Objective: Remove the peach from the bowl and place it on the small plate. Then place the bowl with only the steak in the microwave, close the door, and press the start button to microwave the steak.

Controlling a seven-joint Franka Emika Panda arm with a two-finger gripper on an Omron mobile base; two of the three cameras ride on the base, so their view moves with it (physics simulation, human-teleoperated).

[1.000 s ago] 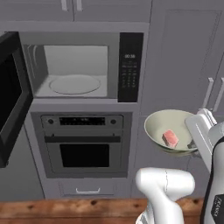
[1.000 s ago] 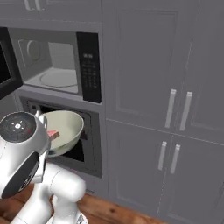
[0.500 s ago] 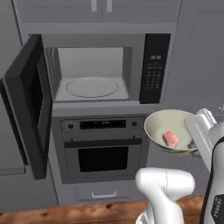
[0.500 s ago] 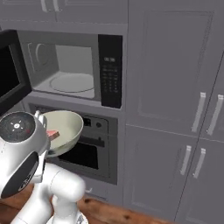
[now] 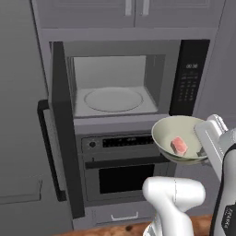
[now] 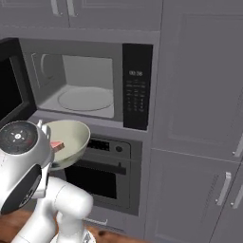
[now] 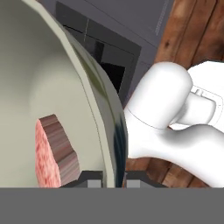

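Cream bowl (image 5: 177,133) you're carrying, end effector (image 7: 107,181) seemingly pinching its rim; tilting risks spilling steak (image 5: 179,146) before microwave (image 5: 115,80).

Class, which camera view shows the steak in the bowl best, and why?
The left base view: the whole steak lies unobstructed inside the bowl. The hand view shows it large but partly hidden at the bottom, against the bowl's wall. The right base view shows just a sliver beside the arm.
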